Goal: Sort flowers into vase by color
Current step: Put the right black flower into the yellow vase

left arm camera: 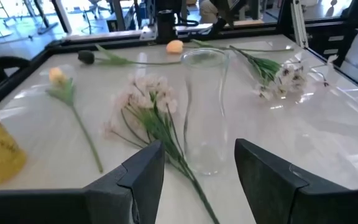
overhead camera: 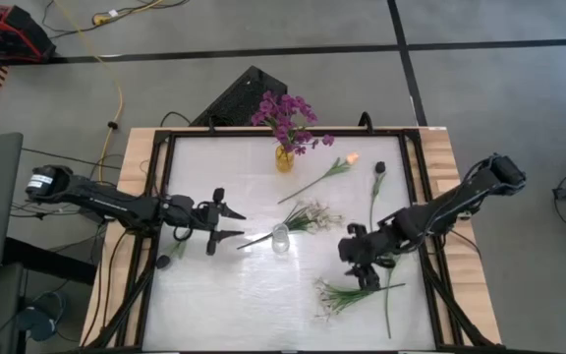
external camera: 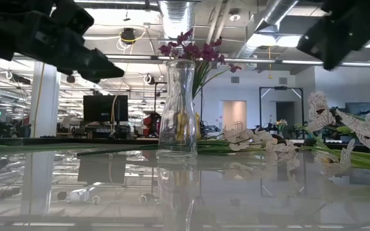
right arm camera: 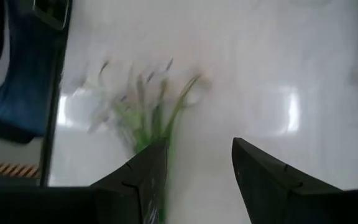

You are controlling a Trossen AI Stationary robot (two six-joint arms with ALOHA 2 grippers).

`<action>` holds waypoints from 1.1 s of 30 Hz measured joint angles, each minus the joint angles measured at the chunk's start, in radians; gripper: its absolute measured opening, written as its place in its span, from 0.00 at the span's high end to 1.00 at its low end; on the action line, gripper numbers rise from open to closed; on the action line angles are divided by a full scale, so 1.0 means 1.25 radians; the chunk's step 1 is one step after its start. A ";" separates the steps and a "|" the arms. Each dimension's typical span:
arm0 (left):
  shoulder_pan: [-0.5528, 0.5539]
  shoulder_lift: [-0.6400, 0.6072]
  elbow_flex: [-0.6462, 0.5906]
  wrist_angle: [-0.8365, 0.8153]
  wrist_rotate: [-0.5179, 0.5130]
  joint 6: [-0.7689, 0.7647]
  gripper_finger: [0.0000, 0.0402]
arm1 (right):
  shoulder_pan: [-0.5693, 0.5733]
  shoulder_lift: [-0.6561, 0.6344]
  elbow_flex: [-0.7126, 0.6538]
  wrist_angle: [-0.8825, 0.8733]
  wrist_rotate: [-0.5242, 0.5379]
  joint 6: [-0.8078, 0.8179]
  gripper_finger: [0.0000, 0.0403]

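Left gripper (overhead camera: pixel 232 224) hovers left of the clear glass vase (overhead camera: pixel 280 239), fingers spread, nothing between them. A white blossom spray (overhead camera: pixel 308 218) lies on the table (overhead camera: pixel 224 295) with its stem beside the vase base. Right gripper (right arm camera: pixel 197 168) is spread above a second white spray (overhead camera: pixel 347 293) near the front edge (blurred in the wrist view). Yellow vase (overhead camera: pixel 284 157) at the rear holds the purple flowers (overhead camera: pixel 288 118). Peach tulip (overhead camera: pixel 334 169) and dark bud (overhead camera: pixel 379 169) lie flat, well apart from the clear vase.
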 joint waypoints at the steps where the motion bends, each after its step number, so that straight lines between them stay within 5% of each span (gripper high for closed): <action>1: 0.000 0.018 0.004 0.010 0.000 0.000 0.54 | 0.009 0.013 0.000 -0.005 -0.015 0.005 0.48; 10: 0.002 0.129 0.022 0.087 0.023 0.020 0.54 | 0.052 0.106 0.000 -0.039 -0.099 0.020 0.49; 20: 0.045 0.125 0.022 0.116 0.032 0.040 0.54 | 0.046 0.099 0.000 -0.183 -0.127 0.026 0.53; 33: 0.064 0.125 0.022 0.115 0.036 0.034 0.54 | -0.125 0.074 0.000 -0.390 -0.114 0.359 0.47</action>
